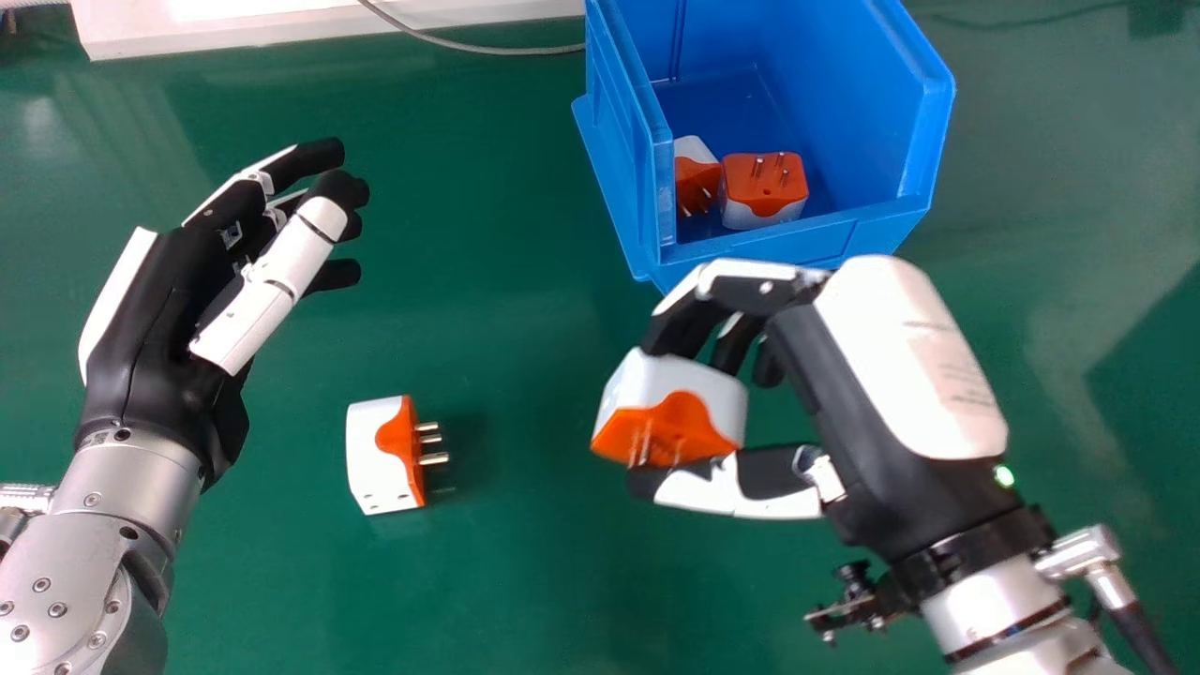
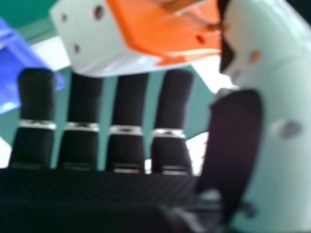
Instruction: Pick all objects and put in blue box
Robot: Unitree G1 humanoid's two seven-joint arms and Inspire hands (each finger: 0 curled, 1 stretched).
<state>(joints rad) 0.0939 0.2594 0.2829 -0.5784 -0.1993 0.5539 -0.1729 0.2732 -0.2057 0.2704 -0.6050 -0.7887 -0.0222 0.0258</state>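
The right hand is gripping a white-and-orange plug adapter, with its curled fingers pressing on the white body and its thumb bracing the opposite side. The adapter is hanging in front of the blue box, on the robot's side of it, and its orange face is showing metal pins. In the right hand view, the same adapter is sitting between the thumb and the fingers, with its white side showing 3 small holes; a part of the blue box is appearing beyond the fingers.

The left hand is hovering at the left of the head view, its fingers relaxed and slightly bent, standing apart from the thumb.

A loose adapter is lying on the green desk, between the 2 hands as seen from the head, and nearer the robot than the box. Its orange face is turning toward the right, and 3 metal pins are pointing that way.

Inside the box, 2 more adapters are resting side by side near the front wall: the right adapter is facing its pins upward, and the left adapter is leaning at a tilt. A grey cable is running across the far side of the desk toward the box.
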